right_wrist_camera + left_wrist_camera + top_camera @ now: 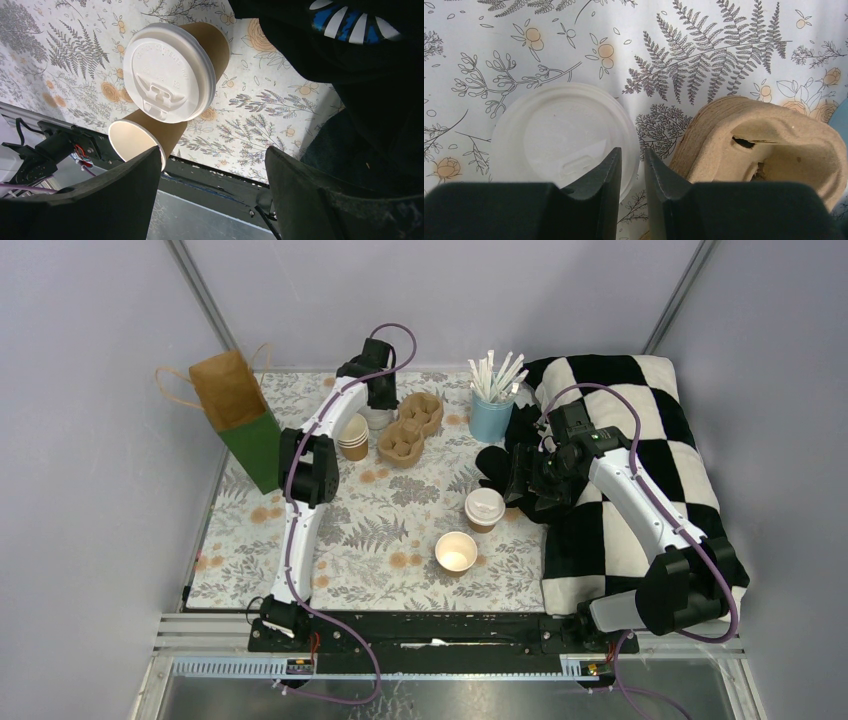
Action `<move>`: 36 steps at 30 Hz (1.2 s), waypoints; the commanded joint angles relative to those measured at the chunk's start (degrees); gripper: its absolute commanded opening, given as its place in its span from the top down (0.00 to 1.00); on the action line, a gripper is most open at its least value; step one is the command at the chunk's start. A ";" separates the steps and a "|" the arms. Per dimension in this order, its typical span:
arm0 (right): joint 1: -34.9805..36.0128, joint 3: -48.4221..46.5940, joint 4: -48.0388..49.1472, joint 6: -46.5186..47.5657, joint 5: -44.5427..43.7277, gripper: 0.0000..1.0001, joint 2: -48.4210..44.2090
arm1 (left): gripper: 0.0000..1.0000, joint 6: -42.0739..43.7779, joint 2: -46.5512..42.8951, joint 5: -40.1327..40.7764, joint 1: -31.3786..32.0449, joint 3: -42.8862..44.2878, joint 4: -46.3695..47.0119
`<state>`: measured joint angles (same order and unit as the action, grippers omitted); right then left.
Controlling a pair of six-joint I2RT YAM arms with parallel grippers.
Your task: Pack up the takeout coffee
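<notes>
Lidded cup (484,508) from the overhead camera stands on the patterned surface (400,530) right of centre. The open cup (456,551) sits just nearer me, its cream inside showing. My right tool (515,482) hangs just right of the lidded cup, at the edge of the checkered blanket (640,430). My left tool (379,405) is far across the surface, over a loose white lid (377,420). That lid lies between a stack of spare cups (353,437) and the pulp carrier (410,427). A blue cup of straws (490,410) stands behind, and a paper bag (235,400) lies far left.

On the left wrist camera, the left tool (632,152) has its jaws only a narrow gap apart. The loose white lid (559,135) has its rim just at that gap, and I see nothing pinched between the jaws. The carrier (769,145) lies just to the right.

On the right wrist camera, the right tool (214,155) gapes wide and holds nothing. The lidded cup (170,70) and open cup (132,140) stand beyond it, close together.
</notes>
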<state>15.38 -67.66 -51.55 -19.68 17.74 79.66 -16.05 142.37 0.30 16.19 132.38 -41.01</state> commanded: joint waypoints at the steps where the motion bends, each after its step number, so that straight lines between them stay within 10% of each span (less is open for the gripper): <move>1: 0.22 -1.25 0.13 0.68 1.69 0.18 0.15 | 0.75 0.30 -1.05 0.76 -0.19 2.50 0.44; 17: 0.26 -1.24 0.15 0.65 1.92 0.18 0.26 | 0.88 0.86 -1.12 1.75 -0.19 2.95 0.23; 36: 0.27 -1.16 0.21 0.63 2.04 0.18 0.32 | 0.81 0.79 -1.92 1.87 -0.34 2.89 0.50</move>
<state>15.38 -67.66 -51.55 -19.68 19.07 79.68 -15.86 142.37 1.34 16.19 132.42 -41.06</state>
